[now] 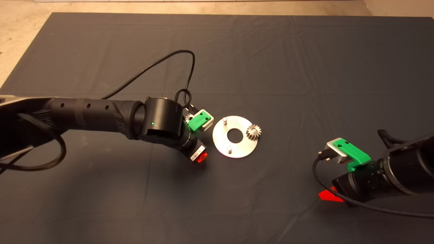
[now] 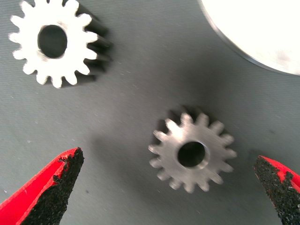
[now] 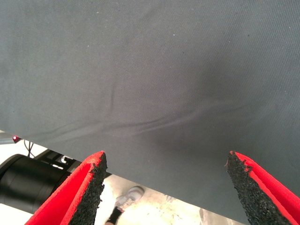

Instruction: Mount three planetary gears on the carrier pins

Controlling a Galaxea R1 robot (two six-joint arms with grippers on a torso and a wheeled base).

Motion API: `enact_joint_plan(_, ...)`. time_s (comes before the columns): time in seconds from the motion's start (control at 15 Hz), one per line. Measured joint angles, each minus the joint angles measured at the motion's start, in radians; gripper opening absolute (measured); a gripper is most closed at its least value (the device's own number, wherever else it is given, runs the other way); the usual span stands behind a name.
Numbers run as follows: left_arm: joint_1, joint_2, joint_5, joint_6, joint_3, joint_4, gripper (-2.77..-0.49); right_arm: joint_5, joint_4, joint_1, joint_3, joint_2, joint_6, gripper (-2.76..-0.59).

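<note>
The silver carrier disc (image 1: pixel 235 146) lies mid-mat with two bare pins (image 1: pixel 224 119) (image 1: pixel 229 148). One planetary gear (image 1: pixel 253 130) sits on the disc's right side, covering the third pin. My left gripper (image 2: pixel 166 159) hangs open just left of the disc. A second gear (image 2: pixel 191 152) lies flat on the mat between its fingers (image 2: pixel 56 187), untouched. A third gear (image 2: pixel 55 42) lies on the mat further off and shows beside the left wrist in the head view (image 1: pixel 188 118). The disc's edge (image 2: pixel 262 28) shows in the left wrist view. My right gripper (image 1: pixel 327 196) waits open and empty at the lower right.
A black cable (image 1: pixel 159 64) loops over the mat behind the left arm. The right wrist view (image 3: pixel 166 161) looks over the mat's edge (image 3: pixel 154 180) at the floor, where a person's shoe (image 3: pixel 129 199) and a black cylinder (image 3: pixel 28 183) show.
</note>
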Motion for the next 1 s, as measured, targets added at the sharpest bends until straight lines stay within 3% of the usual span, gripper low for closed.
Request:
enact_joint_plan(0.33, 0.000, 0.000, -0.015, 0.000, -0.001, 0.000, -0.88, 0.000, 0.000, 0.000, 0.000, 0.000, 0.000, -1.46)
enact_joint_plan(0.67, 0.000, 0.000, -0.015, 0.000, 0.000, 0.000, -1.14, 0.000, 0.000, 0.000, 0.000, 0.000, 0.000, -1.46)
enact_joint_plan(0.87, 0.000, 0.000, -0.017, 0.000, 0.000, 0.000, -1.18, 0.000, 0.000, 0.000, 0.000, 0.000, 0.000, -1.46)
enact_joint_plan(1.0, 0.000, 0.000, -0.028, -0.001, 0.000, 0.000, -1.31, 0.000, 0.000, 0.000, 0.000, 0.000, 0.000, -1.46)
